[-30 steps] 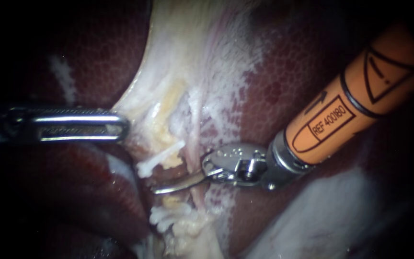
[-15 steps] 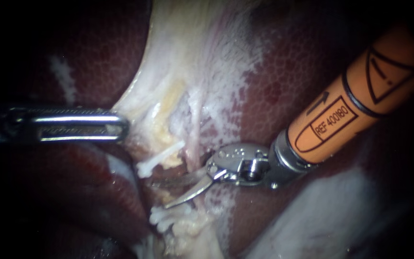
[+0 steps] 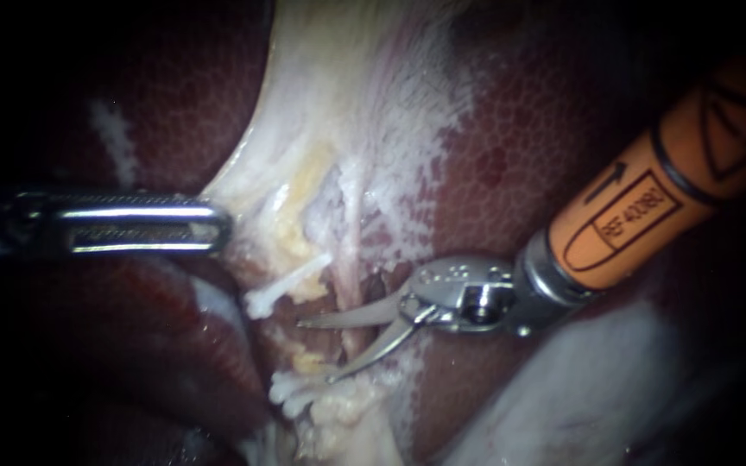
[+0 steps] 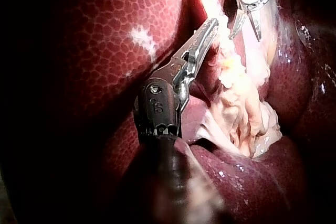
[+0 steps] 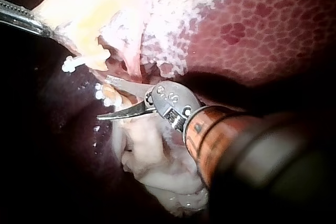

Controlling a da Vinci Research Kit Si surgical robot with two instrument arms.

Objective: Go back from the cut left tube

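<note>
the cut left tube [image 3: 308,362] lies in two ends under the right instrument [image 3: 317,351]. one end bears a white upper clip [image 3: 282,291], the other the white lower clips [image 3: 300,390]. the instrument's blades sit over the gap between the two ends. the upper blade spans that gap. the lower blade's tip is just beside the lower end; whether it touches cannot be told.

all around is the dark red, mottled liver [image 3: 520,147]. a broad band of pale tissue [image 3: 347,112] runs down it to the clipped ends.

the right instrument comes in on an orange-sleeved shaft, its blades spread in a moderate v and gripping nothing. a thin pinkish strand [image 3: 351,276] shows through the v; whether it lies between the blades or behind them cannot be told. the left instrument [image 3: 218,229] is well apart from the cut, its jaws closed on the edge of the pale tissue, which is drawn taut towards them. in the left wrist view its jaws [image 4: 209,24] lie together, with the tip in that tissue.
</note>
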